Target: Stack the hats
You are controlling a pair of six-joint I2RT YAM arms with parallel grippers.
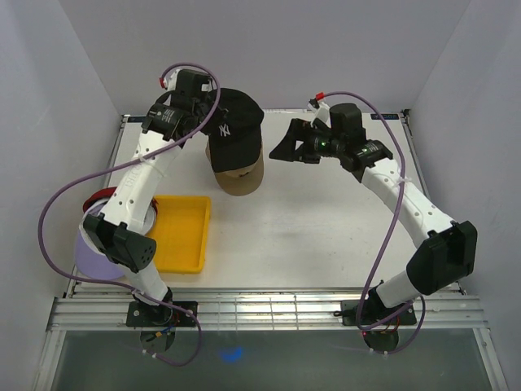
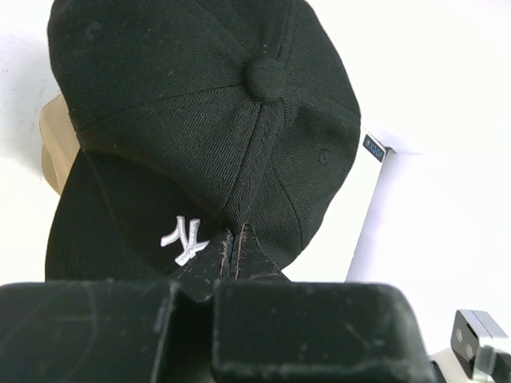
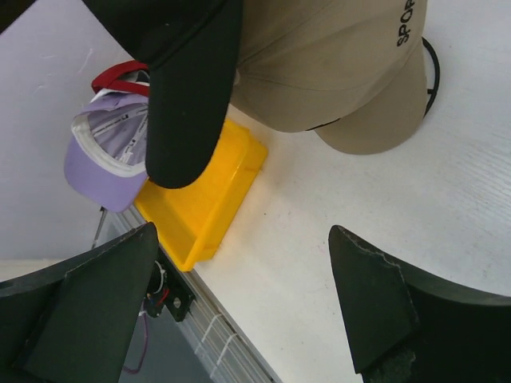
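A black cap with a white NY logo (image 1: 234, 124) sits over a tan cap (image 1: 241, 177) at the back middle of the table. My left gripper (image 1: 198, 122) is shut on the black cap's fabric near the logo; in the left wrist view its tips (image 2: 230, 254) pinch the black cap (image 2: 200, 104), with the tan cap (image 2: 56, 148) below. My right gripper (image 1: 281, 148) is open and empty, just right of the caps. The right wrist view shows the gripper (image 3: 239, 271), the tan cap (image 3: 335, 64), the black brim (image 3: 192, 88), a lavender cap (image 3: 100, 155) and a dark red cap (image 3: 118, 77).
A yellow tray (image 1: 181, 232) lies at the front left, also in the right wrist view (image 3: 209, 199). The lavender cap (image 1: 96, 254) and dark red cap (image 1: 99, 198) are under my left arm, left of the tray. A black wire (image 3: 432, 72) curves beside the tan brim.
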